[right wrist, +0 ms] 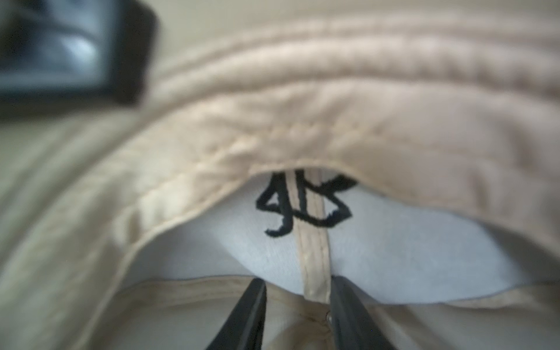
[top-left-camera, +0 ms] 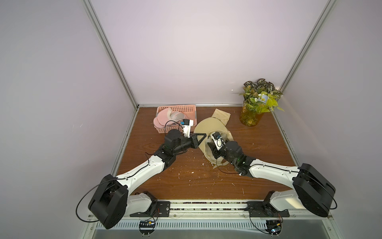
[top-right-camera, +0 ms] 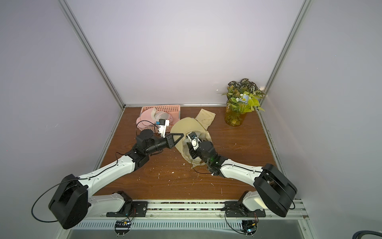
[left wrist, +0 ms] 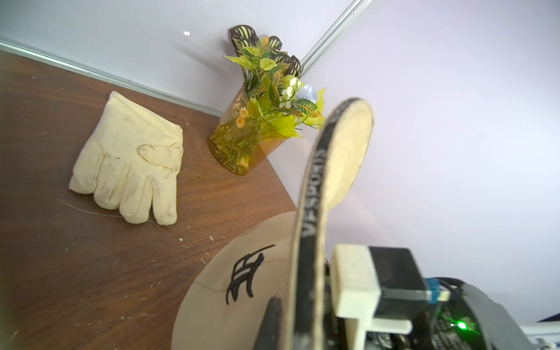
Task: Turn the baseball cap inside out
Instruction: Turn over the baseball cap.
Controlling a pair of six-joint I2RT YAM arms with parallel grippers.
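Tan baseball cap [left wrist: 242, 281], brim upright, near cream glove [left wrist: 130, 160] and amber flower vase [left wrist: 239, 145].

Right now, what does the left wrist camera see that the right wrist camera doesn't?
Only the left wrist view: the glove and the flower vase on the wooden table, plus the outside of the cap. Only the right wrist view: the cap's white lining and the right gripper, jaws apart inside it. Both: that same cap and its black stitched logo, seen from opposite sides.
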